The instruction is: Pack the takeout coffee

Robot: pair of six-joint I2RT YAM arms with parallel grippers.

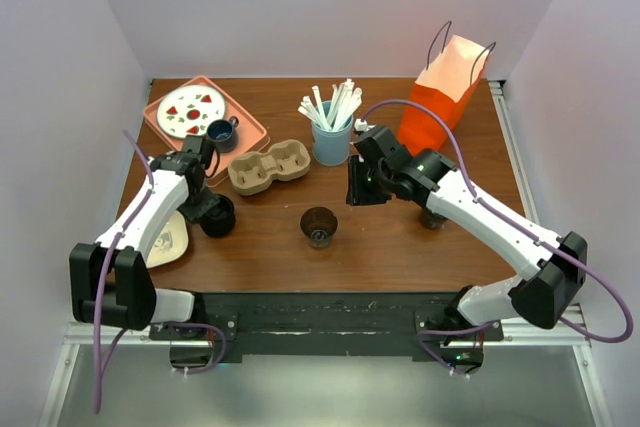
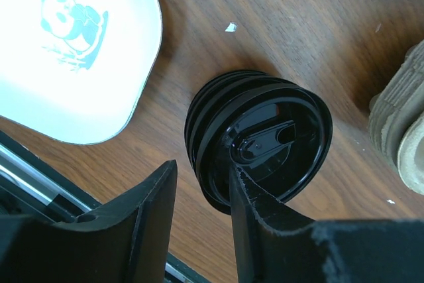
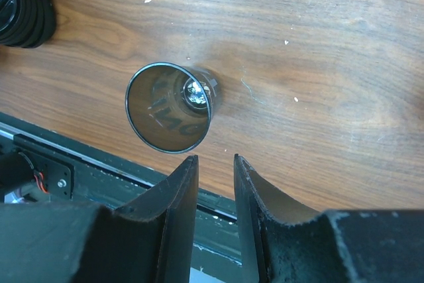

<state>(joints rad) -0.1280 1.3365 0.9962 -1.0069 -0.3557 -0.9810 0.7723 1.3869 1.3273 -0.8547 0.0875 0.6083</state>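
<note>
A see-through brown plastic coffee cup (image 1: 319, 226) stands open-mouthed on the table's near middle; it shows empty in the right wrist view as cup (image 3: 169, 107). A stack of black lids (image 1: 218, 218) sits at the left, large in the left wrist view as lids (image 2: 258, 137). My left gripper (image 1: 205, 202) hangs just over that stack, jaws (image 2: 203, 165) open: one finger lies over the top lid's rim, the other stands clear of the stack's side. My right gripper (image 1: 357, 192) hovers right of the cup, jaws (image 3: 215, 156) narrowly open with nothing between them.
A cardboard cup carrier (image 1: 268, 167) lies behind the cup. A blue cup of straws (image 1: 332, 139) stands at the back middle and an orange paper bag (image 1: 445, 92) at the back right. A pink tray (image 1: 250, 132) with plate and mug sits back left. A white panda plate (image 2: 73, 51) lies near the lids.
</note>
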